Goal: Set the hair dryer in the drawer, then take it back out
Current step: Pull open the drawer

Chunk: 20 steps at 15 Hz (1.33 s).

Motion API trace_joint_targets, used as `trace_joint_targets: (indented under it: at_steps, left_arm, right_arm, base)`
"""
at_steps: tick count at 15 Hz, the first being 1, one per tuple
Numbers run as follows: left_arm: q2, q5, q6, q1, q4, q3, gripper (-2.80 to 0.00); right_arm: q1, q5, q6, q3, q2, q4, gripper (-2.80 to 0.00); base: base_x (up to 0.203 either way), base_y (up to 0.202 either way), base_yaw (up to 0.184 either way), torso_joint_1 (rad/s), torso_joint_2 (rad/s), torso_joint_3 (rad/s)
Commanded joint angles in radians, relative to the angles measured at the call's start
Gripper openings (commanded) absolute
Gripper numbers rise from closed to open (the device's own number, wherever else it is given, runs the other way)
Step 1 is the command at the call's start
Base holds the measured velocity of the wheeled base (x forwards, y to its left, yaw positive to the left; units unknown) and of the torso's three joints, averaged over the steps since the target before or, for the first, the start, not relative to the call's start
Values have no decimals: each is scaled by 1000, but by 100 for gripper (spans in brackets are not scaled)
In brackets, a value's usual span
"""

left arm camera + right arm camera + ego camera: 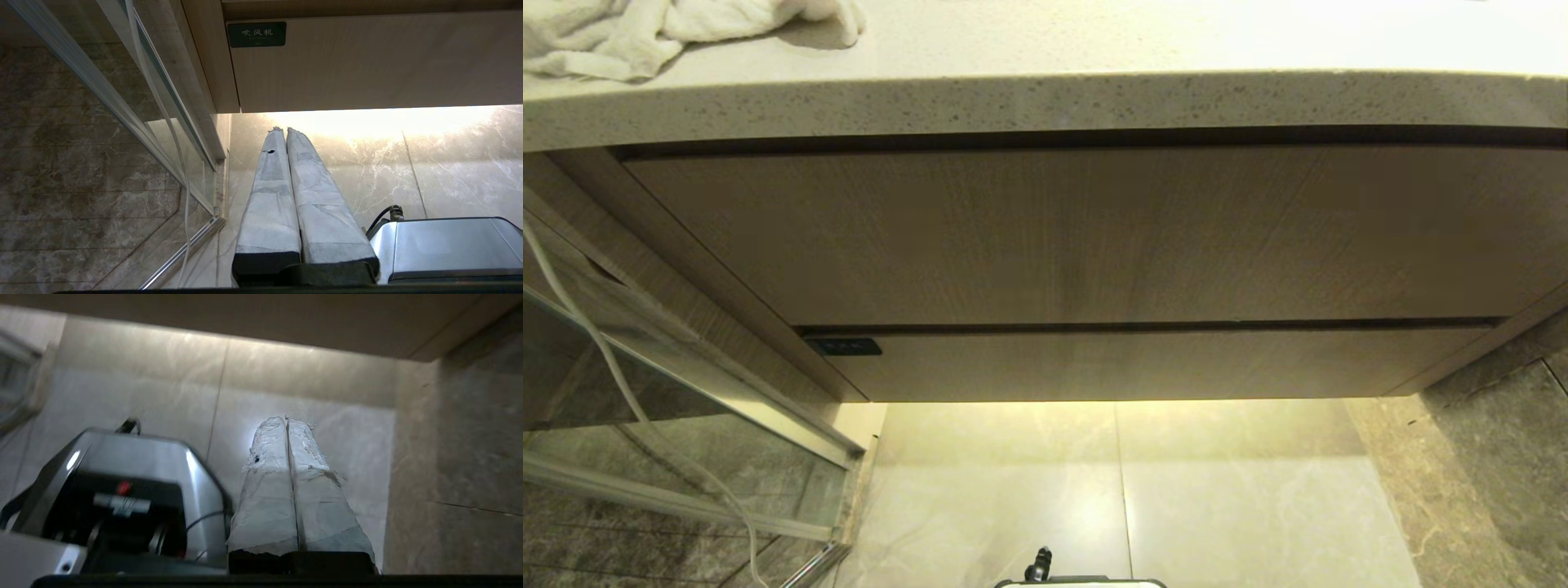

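Progress: nothing done as far as seen; all steps left.
Left gripper (282, 130): fingers pressed together, empty, low beside the base.
Drawer (1143, 363): closed flush under the taller panel (1094, 237); contents hidden.
Hair dryer: not visible anywhere.
Right gripper (286, 419): closed, empty, over floor tiles.

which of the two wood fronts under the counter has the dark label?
The lower, shallower one, the drawer: its label sits at its upper left corner. The taller panel above is bare.
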Motion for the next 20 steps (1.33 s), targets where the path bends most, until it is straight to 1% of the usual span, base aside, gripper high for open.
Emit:
trace_joint_targets:
  at_steps: [1, 2, 4, 5, 6, 8, 9, 10, 11, 12, 14, 15, 16, 17, 19, 20]
  left_arm:
    - [1, 0, 1, 0, 0, 2, -280]
    - [1, 0, 1, 0, 0, 2, -280]
    - [1, 0, 1, 0, 0, 2, -280]
    - [1, 0, 0, 0, 0, 2, -280]
    - [1, 0, 0, 0, 0, 2, -280]
    - [1, 0, 1, 0, 0, 2, -280]
    - [1, 0, 0, 0, 0, 2, -280]
    - [1, 0, 0, 0, 0, 2, -280]
    - [1, 0, 1, 0, 0, 2, -280]
    - [1, 0, 1, 0, 0, 2, -280]
    - [1, 0, 0, 0, 0, 2, -280]
    - [1, 0, 1, 0, 0, 2, -280]
    - [1, 0, 1, 0, 0, 2, -280]
    - [1, 0, 1, 0, 0, 2, -280]
    - [0, 0, 0, 0, 0, 2, -280]
    - [1, 0, 0, 0, 0, 2, -280]
  right_arm:
    - [49, 65, -23, -90, 389, -1, -280]
    - [71, 99, -34, -119, 498, -21, -280]
    - [101, 137, -49, -189, 747, -98, -280]
    - [120, 149, -60, -224, 855, -129, -280]
    - [145, 145, -95, -250, 968, -159, -280]
    - [185, 93, -244, -285, 1150, -228, -280]
    - [196, 52, -356, -289, 1203, -272, -280]
    - [201, 9, -530, -288, 1270, -330, -280]
    - [205, -15, -649, -276, 1333, -402, -280]
    - [208, -19, -692, -264, 1377, -504, -280]
    - [211, 60, -629, -270, 1459, -606, -280]
    - [212, 80, -600, -284, 1487, -616, -280]
    - [213, 90, -593, -290, 1496, -622, 0]
    - [216, 94, -614, -281, 1505, -628, 0]
    - [218, 88, -705, -270, 1516, -634, 0]
    - [217, 89, -733, -265, 1513, -655, 0]
  base:
    - [0, 0, 0, 0, 0, 0]
    - [0, 0, 0, 0, 0, 0]
    - [0, 0, 0, 0, 0, 0]
    - [0, 0, 0, 0, 0, 0]
    - [0, 0, 0, 0, 0, 0]
    - [0, 0, 0, 0, 0, 0]
    - [0, 0, 0, 0, 0, 0]
    - [0, 0, 0, 0, 0, 0]
    - [0, 0, 0, 0, 0, 0]
    - [0, 0, 0, 0, 0, 0]
    - [0, 0, 0, 0, 0, 0]
    - [0, 0, 0, 0, 0, 0]
    - [0, 0, 0, 0, 0, 0]
    - [0, 0, 0, 0, 0, 0]
    - [0, 0, 0, 0, 0, 0]
    - [0, 0, 0, 0, 0, 0]
